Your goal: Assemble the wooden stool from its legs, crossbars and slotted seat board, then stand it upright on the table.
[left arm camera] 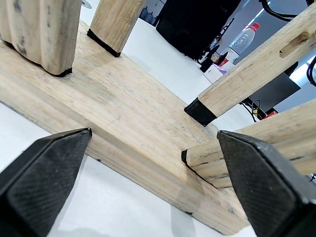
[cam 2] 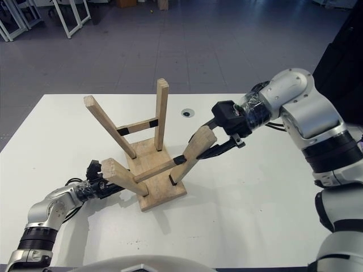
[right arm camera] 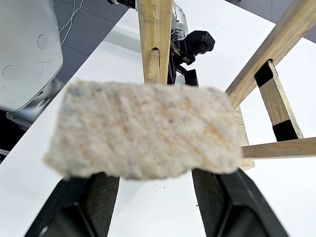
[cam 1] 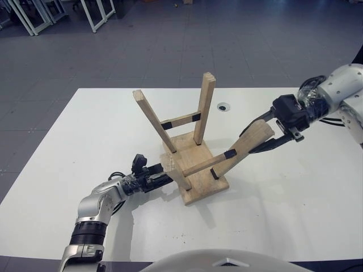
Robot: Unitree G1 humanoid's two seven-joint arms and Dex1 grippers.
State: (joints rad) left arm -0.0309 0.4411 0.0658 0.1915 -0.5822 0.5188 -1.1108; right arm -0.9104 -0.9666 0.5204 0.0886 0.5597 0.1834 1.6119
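Note:
The wooden stool lies upside down on the white table point(cam 1: 300, 198), its slotted seat board point(cam 1: 203, 191) flat and its legs pointing up. Two far legs point(cam 1: 205, 107) are joined by a crossbar point(cam 1: 182, 119). A second crossbar point(cam 1: 204, 164) links the short near-left leg point(cam 1: 174, 165) to the near-right leg point(cam 1: 245, 147), which leans out to the right. My right gripper point(cam 1: 264, 136) is shut on that leg's top end point(right arm camera: 148, 131). Low on the table, my left gripper point(cam 1: 164, 180) is open at the board's left edge point(left arm camera: 128, 148), with one finger point(left arm camera: 47, 173) on each side.
A round cable hole point(cam 1: 223, 106) sits in the table behind the stool. Bare tabletop spreads to the right and front of the board. Beyond the far edge is grey floor with white metal frames point(cam 1: 99, 14).

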